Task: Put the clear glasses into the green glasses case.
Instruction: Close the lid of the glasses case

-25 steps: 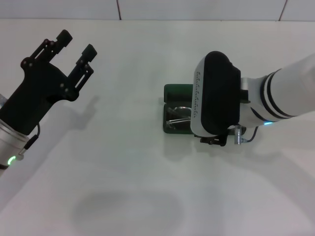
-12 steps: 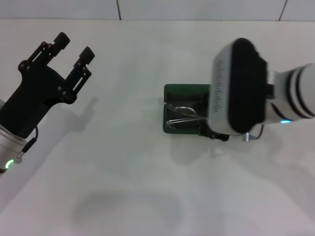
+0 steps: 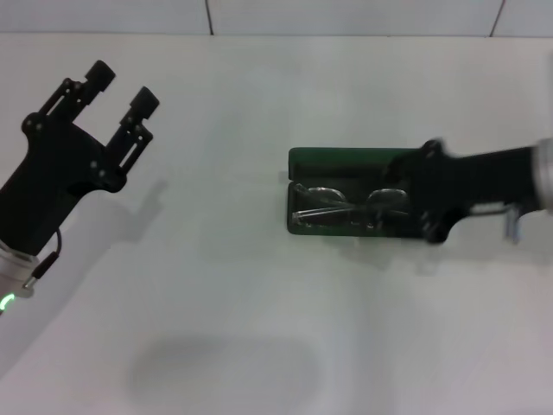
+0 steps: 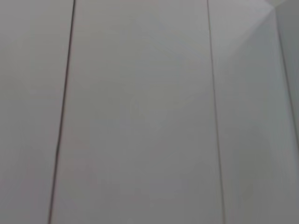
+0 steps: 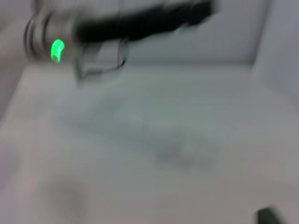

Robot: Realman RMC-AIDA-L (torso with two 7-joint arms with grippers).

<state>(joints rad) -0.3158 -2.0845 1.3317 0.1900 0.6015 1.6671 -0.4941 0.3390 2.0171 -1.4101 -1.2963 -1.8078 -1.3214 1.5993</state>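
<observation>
Black against the white desk (image 3: pixel 216 285), the left claw (image 3: pixel 117 95) is held spread and empty, well apart from the work. Further right, the clear glasses (image 3: pixel 346 206) are seen lying inside the open green glasses case (image 3: pixel 337 160): light, slick, likely brittle, best taken at the bridge. At the case's right end the right claw (image 3: pixel 429 203) is blurred; its grip cannot be told. Only the head view shows the glasses; the right wrist view catches just a green corner.

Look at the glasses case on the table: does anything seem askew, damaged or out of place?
Nothing stands out. The clear glasses lie lengthwise inside the open green glasses case, which sits square on the table. The right pincer is over the case's right end; the left pincer, open, is apart at far left.
</observation>
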